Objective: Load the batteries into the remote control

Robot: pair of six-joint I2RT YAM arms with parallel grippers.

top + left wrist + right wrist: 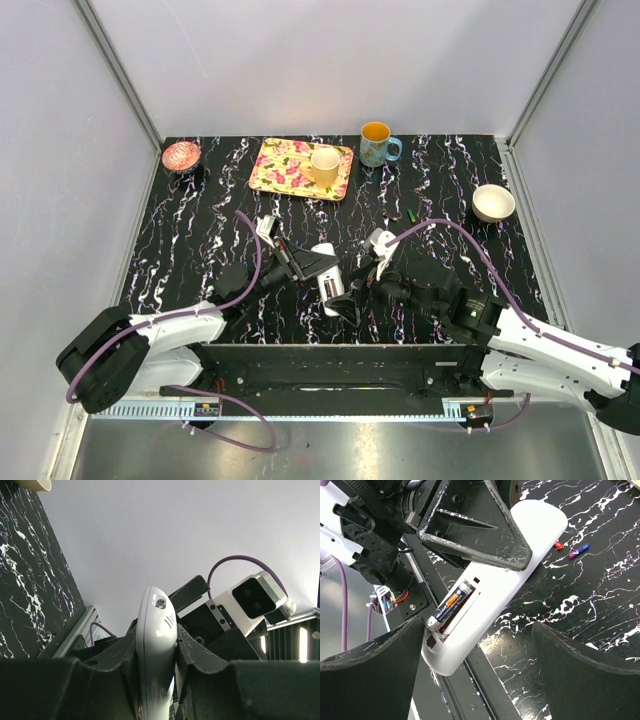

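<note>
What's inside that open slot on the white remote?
One dark battery with an orange band lies in the remote control's recess; the bay beside it looks empty. A finger of the left gripper hides whatever lies past the recess's upper end.

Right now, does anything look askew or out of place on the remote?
Yes: the battery in the open compartment of the remote control looks crooked, with its lower end riding over the recess edge instead of lying flat.
</note>
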